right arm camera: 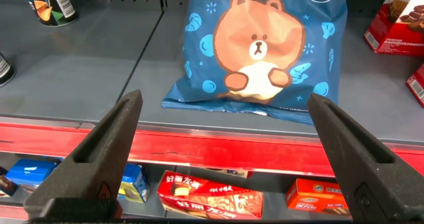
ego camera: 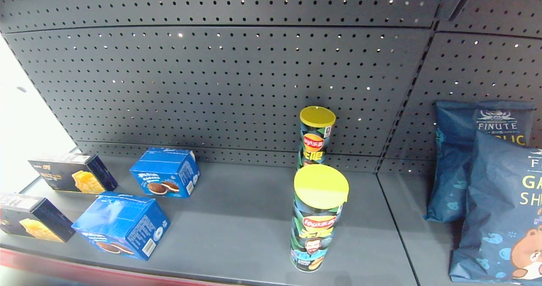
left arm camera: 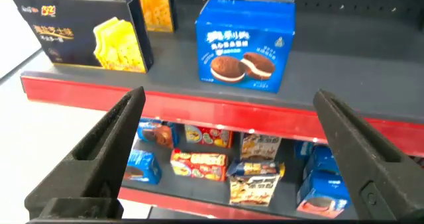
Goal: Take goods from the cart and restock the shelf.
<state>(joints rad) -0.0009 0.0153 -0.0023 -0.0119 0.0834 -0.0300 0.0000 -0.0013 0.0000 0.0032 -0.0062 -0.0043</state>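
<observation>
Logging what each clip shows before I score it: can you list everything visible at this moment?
shelf: 1, grey with a red front edge, across the head view
pegboard: 1, dark grey, behind the shelf
dark boxes: 2, black with a yellow picture, far left of the shelf
blue boxes: 2, blue, just right of the dark boxes
chip cans: 2, yellow lids, upright mid-shelf, one behind the other
snack bags: 2, blue, right bay, overlapping
red boxes: at least 2, red, beside the front snack bag
lower-shelf goods: several, mixed colours, tier below
left gripper: 1, black, open, in front of the shelf edge
right gripper: 1, black, open, in front of the front snack bag
</observation>
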